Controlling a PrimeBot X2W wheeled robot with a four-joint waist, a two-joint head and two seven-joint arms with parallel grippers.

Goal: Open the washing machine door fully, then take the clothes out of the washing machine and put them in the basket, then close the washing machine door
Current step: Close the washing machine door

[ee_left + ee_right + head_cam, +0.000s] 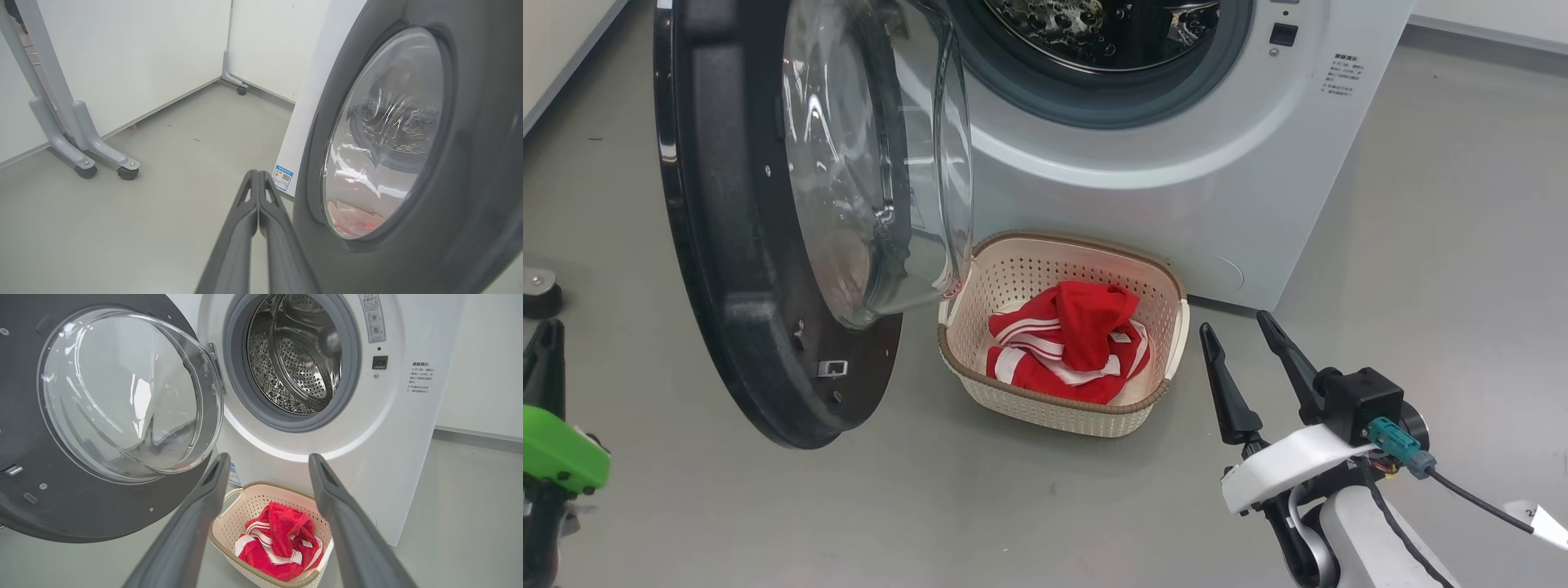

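Head view: the washing machine door stands swung open, left of the white washing machine. On the floor in front of the machine sits the basket, with the red clothes heaped inside. The right pincer, lower right, is spread wide and empty.

Left wrist view: the left pincer is pressed together, holding nothing, just beside the door's outer face.

Right wrist view: the wide right pincer frames the basket, with the steel drum above.

I'm seeing the clothes lying in the basket, the washing machine door hanging open just left of it, and my right gripper hovering spread-fingered to its right.
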